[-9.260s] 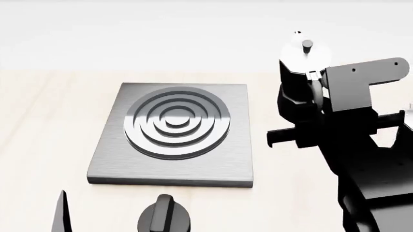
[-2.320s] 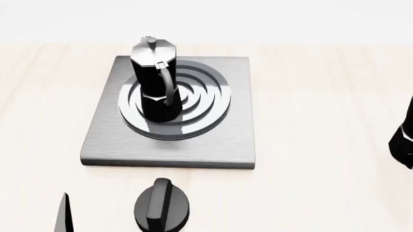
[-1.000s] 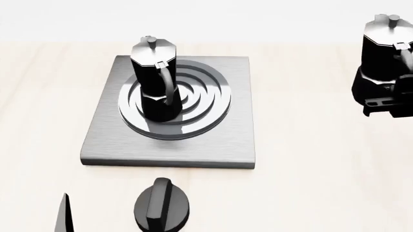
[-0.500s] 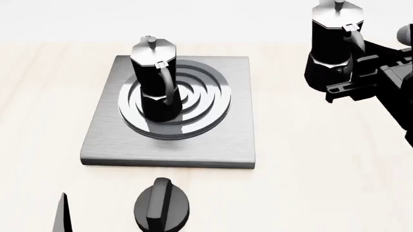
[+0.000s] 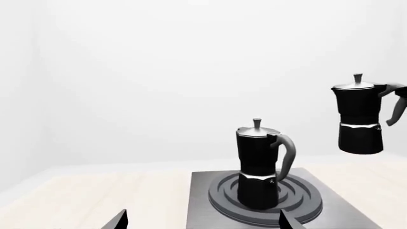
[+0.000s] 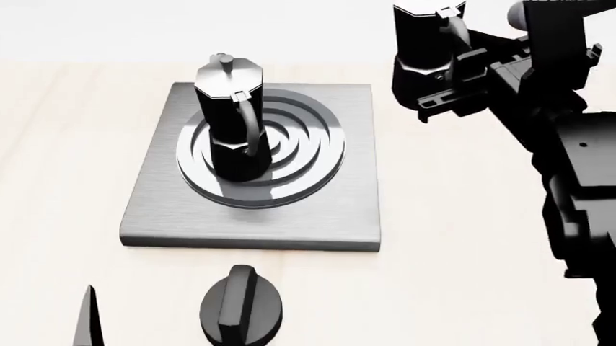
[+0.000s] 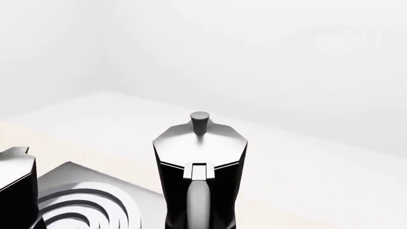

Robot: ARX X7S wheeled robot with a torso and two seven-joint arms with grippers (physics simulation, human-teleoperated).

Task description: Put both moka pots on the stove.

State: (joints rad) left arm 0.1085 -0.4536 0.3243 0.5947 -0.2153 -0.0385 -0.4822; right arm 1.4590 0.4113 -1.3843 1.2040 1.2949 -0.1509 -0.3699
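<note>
One moka pot (image 6: 234, 122) stands upright on the dark rings of the stove (image 6: 327, 209). My right gripper (image 6: 458, 69) is shut on the handle side of the second moka pot (image 6: 423, 50) and holds it in the air beside the stove's far right corner. In the right wrist view that pot (image 7: 200, 167) fills the middle, with the stove (image 7: 70, 176) below to one side. My left gripper (image 5: 203, 224) is open and empty, low at the stove's near side. Its view shows the standing pot (image 5: 258, 167) and the held pot (image 5: 359, 119).
A squat round black knob (image 6: 241, 310) sits on the light wooden table (image 6: 462, 274) in front of the stove. My right arm (image 6: 568, 166) crosses the table's right side. One left fingertip (image 6: 89, 317) shows at the bottom left.
My right arm has come in from the right edge carrying the second moka pot, moving it left and up toward the stove's far right corner. The pot on the stove has not moved.
</note>
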